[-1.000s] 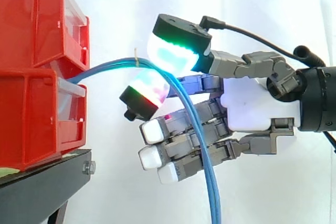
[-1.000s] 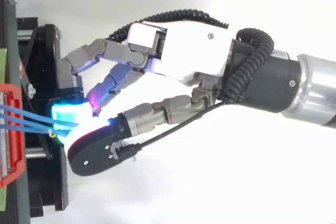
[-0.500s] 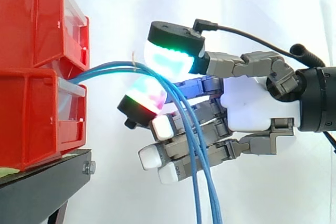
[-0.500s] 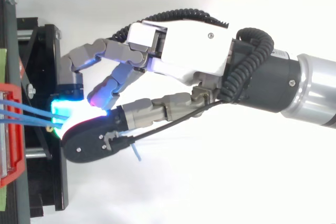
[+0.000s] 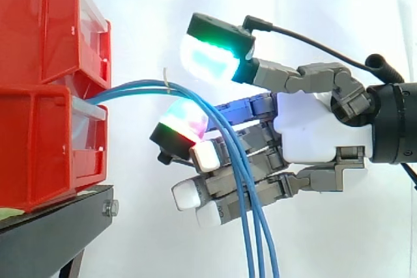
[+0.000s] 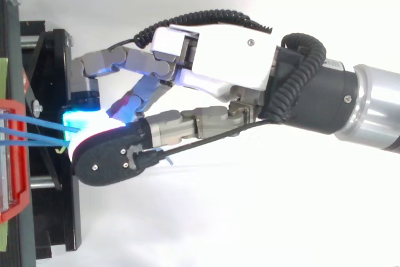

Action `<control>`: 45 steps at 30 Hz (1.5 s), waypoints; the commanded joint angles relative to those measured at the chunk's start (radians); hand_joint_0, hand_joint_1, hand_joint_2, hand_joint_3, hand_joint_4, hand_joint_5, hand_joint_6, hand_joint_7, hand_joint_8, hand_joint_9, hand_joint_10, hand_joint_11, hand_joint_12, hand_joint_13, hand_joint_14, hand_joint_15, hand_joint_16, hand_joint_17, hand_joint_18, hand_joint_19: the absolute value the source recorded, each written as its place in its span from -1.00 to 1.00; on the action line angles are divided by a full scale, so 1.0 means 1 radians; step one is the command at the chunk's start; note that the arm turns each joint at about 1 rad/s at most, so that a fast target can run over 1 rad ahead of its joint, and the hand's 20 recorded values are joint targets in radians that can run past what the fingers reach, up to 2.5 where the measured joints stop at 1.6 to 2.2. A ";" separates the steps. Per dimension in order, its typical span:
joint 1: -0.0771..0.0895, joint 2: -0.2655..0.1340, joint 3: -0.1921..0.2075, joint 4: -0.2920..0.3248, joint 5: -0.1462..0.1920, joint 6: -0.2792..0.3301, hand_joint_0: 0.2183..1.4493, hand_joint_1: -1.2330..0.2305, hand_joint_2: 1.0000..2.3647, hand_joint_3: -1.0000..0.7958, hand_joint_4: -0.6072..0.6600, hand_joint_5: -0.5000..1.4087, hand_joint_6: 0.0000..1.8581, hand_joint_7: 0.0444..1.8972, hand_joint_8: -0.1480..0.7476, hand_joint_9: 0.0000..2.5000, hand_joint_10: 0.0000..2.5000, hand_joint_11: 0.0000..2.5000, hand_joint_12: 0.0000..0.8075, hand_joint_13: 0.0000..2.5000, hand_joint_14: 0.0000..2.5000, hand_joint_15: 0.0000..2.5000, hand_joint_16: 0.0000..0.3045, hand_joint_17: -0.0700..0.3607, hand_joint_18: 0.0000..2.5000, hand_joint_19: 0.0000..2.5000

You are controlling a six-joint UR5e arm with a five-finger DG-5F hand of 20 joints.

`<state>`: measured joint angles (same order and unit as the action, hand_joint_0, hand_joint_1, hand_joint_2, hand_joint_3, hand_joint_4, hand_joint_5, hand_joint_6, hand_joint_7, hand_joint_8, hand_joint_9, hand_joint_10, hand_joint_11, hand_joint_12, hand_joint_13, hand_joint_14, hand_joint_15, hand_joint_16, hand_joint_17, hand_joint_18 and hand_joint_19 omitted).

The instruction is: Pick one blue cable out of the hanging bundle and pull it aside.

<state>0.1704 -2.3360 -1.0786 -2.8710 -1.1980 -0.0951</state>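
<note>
White curtain (image 5: 143, 4) behind; red bins (image 5: 45, 83) on a black stand (image 5: 52, 226). Blue cables (image 5: 140, 85) arch from a bin past the hand (image 5: 319, 131), which is loose, gripping nothing.

no readable text, label or number on the red bins (image 5: 39, 89), black stand (image 5: 55, 226) or hand (image 5: 319, 136)

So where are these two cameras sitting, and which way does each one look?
Side view: beside the work, at about its height, looking level across at the red bins and blue cables; the hand enters from the right.
Top view: above, looking down on the same spot; the hand and arm enter from the right.
Both share the hand, red bins and blue cables.
</note>
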 commanded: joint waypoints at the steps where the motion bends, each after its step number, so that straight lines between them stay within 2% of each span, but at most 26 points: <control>1: 0.000 0.000 0.000 -0.001 0.000 0.000 -0.59 0.00 -1.00 -0.44 0.23 -0.49 -0.42 0.54 -0.03 -0.08 -0.99 -0.63 -0.01 -0.31 -0.99 -0.67 -0.68 -0.17 -0.42 -0.71; 4: 0.001 0.000 0.000 0.001 0.000 0.000 -0.60 -0.09 -1.00 -0.44 0.20 -0.51 -0.35 0.43 -0.01 -0.07 -0.99 -0.62 0.00 -0.29 -0.99 -0.68 -0.68 -0.17 -0.41 -0.71; 6: 0.000 0.000 0.000 0.001 0.000 0.000 -0.53 -0.23 -1.00 -0.42 0.14 -0.53 -0.24 0.34 -0.02 -0.08 -0.99 -0.60 -0.04 -0.30 -0.99 -0.67 -0.70 -0.20 -0.42 -0.71; 8: 0.001 0.000 0.000 -0.001 0.000 0.000 -0.44 -0.30 -0.99 -0.32 0.11 -0.57 -0.16 0.33 -0.04 -0.10 -0.99 -0.56 -0.08 -0.31 -0.99 -0.67 -0.73 -0.25 -0.44 -0.70; 13: 0.000 0.000 0.000 -0.001 0.000 0.000 -0.39 -0.39 -0.96 -0.03 0.08 -0.60 -0.07 0.37 -0.03 -0.12 -0.98 -0.51 -0.08 -0.31 -0.99 -0.66 -0.74 -0.26 -0.43 -0.71; 16: 0.000 0.000 0.000 -0.001 0.000 0.000 -0.34 -0.44 -0.96 0.06 -0.12 -0.63 -0.01 0.33 -0.05 -0.15 -0.98 -0.50 -0.10 -0.32 -0.99 -0.66 -0.74 -0.26 -0.43 -0.71; 19: 0.000 0.000 0.000 -0.001 -0.002 0.000 -0.27 -0.47 -0.96 0.04 -0.26 -0.65 0.01 0.28 -0.07 -0.19 -0.99 -0.51 -0.09 -0.33 -0.99 -0.66 -0.74 -0.26 -0.43 -0.73; 21: 0.000 0.001 0.000 -0.001 -0.005 0.000 -0.22 -0.50 -0.96 0.01 -0.27 -0.66 0.01 0.31 -0.10 -0.22 -0.99 -0.51 -0.11 -0.34 -0.99 -0.66 -0.74 -0.26 -0.44 -0.74; 25: 0.000 0.001 0.003 -0.002 -0.005 0.000 -0.09 -0.54 -0.97 -0.20 -0.32 -0.68 0.01 0.25 -0.15 -0.25 -0.99 -0.52 -0.13 -0.36 -0.99 -0.67 -0.75 -0.28 -0.47 -0.75; 30: 0.000 0.001 0.009 -0.016 -0.006 0.001 -0.04 -0.55 -0.98 -0.29 -0.33 -0.68 0.01 0.27 -0.16 -0.25 -0.99 -0.53 -0.15 -0.37 -0.99 -0.68 -0.76 -0.29 -0.49 -0.75; 33: 0.000 0.001 0.011 -0.024 -0.006 0.005 -0.19 -0.52 -0.98 -0.27 -0.17 -0.66 0.00 0.38 -0.14 -0.23 -0.99 -0.52 -0.15 -0.36 -0.99 -0.68 -0.76 -0.30 -0.46 -0.77; 35: 0.000 0.001 0.011 -0.025 -0.006 0.008 -0.31 -0.43 -0.98 -0.28 -0.11 -0.63 -0.02 0.26 -0.13 -0.20 -0.99 -0.55 -0.15 -0.34 -0.99 -0.67 -0.76 -0.30 -0.46 -0.75; 38: -0.002 0.001 0.011 -0.027 -0.006 0.009 -0.38 -0.37 -0.98 -0.27 -0.06 -0.62 -0.04 0.24 -0.11 -0.17 -0.99 -0.57 -0.15 -0.33 -0.99 -0.67 -0.76 -0.29 -0.45 -0.73; 41: 0.000 0.001 0.011 -0.030 -0.006 0.011 -0.43 -0.24 -0.98 -0.23 -0.02 -0.59 -0.09 0.26 -0.10 -0.14 -0.99 -0.59 -0.13 -0.31 -0.99 -0.67 -0.75 -0.28 -0.45 -0.73; 45: 0.000 0.001 0.011 -0.031 -0.006 0.011 -0.43 -0.17 -0.97 -0.15 -0.01 -0.57 -0.14 0.21 -0.12 -0.12 -0.99 -0.63 -0.13 -0.30 -0.99 -0.68 -0.75 -0.28 -0.45 -0.73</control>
<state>0.1695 -2.3347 -1.0677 -2.9011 -1.2042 -0.0847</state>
